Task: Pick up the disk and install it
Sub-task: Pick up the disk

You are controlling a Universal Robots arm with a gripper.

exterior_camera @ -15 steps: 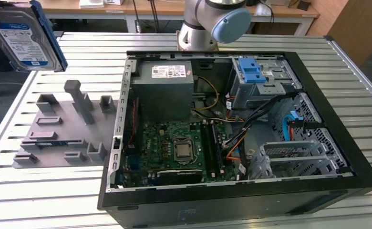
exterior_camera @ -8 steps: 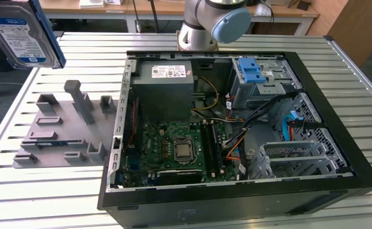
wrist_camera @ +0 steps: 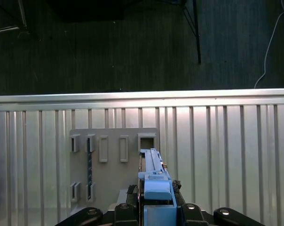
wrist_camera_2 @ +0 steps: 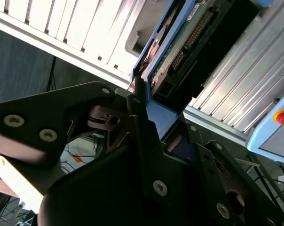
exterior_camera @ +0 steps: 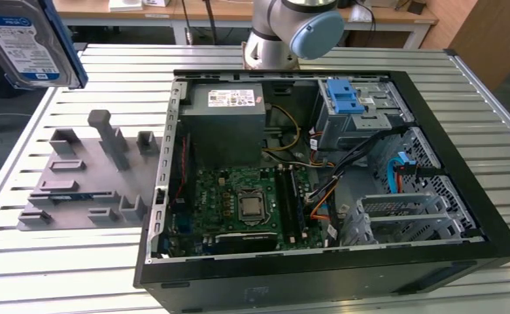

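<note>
**High over the table: disk gripped, not yet in the case**

Between the jaws, which stand clamped on its blue-railed edge, the disk [wrist_camera_2: 179, 52] hangs from the gripper [wrist_camera_2: 146, 110], circuit side showing in the second wrist view. The first wrist view looks down along that rail to the grey fixture plate [wrist_camera: 114, 160], which lies well below and apart from it on the slatted table [exterior_camera: 72, 261].

By my reading the pick-up is done and the work stands at the carry, with the disk held high at the exterior view's left and nowhere near a bay.

Installing would call for bringing it across over the open computer case [exterior_camera: 325, 275] and lining its rails up squarely with a bay. I cannot tell which bay is meant.

Farther off, inside the case, the grey power supply [exterior_camera: 224, 118] sits beside the drive cage [exterior_camera: 346, 98] with its blue latch. Loose cables [exterior_camera: 359, 163] trail just below the cage and could snag a low approach. The case's raised walls also stand in the way.
</note>
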